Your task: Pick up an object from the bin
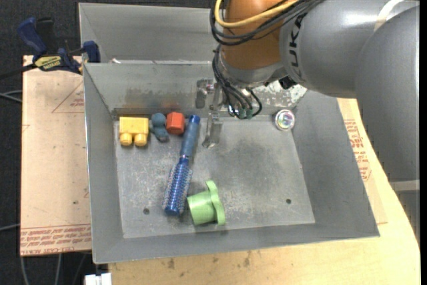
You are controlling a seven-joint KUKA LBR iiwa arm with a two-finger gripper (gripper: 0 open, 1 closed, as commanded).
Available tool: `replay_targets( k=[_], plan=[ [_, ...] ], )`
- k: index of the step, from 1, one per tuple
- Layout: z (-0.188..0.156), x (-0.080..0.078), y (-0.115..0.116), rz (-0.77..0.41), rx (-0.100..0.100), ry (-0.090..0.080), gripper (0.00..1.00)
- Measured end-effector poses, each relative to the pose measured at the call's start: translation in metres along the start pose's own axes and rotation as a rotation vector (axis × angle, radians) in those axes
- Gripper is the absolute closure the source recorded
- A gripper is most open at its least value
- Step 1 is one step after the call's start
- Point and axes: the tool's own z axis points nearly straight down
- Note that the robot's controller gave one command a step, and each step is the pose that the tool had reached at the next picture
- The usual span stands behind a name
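1. Nearest the lens is the robot's thick grey arm [360,43]. It comes in from the upper right of the frame. Its orange wrist cover [257,23], looped with yellow and black cables [230,7], sits at upper centre.
2. Below that cover the gripper [210,118] hangs low over the back part of the bin floor, just left of the frame's centre. How far the claw is open cannot be told, nor whether it has hold of anything.
3. Just beside the gripper, on its left, is the handle end of a blue brush [181,170]. The brush lies slanted on the floor, handle towards the upper middle and bristled head towards the lower left. Whether the claw touches the handle cannot be told.
4. Left of the handle tip, and close to it, stands a small orange-red cube [175,122].
5. Next to the left is a blue-grey lump [159,125], close against the cube.
6. Further left along the back wall lies a yellow block [133,130] with two round studs on its lower edge.
7. By the brush head, at lower centre, lies a green flanged piece [205,205]. It is just beside the bristles or touching them.
8. Right of the gripper, near the back wall, sits a small shiny round disc [285,119], apart from the rest.
9. All these rest in the grey metal bin [267,197].
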Motion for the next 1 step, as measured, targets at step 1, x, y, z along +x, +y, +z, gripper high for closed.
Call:
replay_targets(
  k=[1],
  plan=[
    [0.0714,0.0936,0.0431,-0.156,-0.001,0.0,0.0]
  ],
)
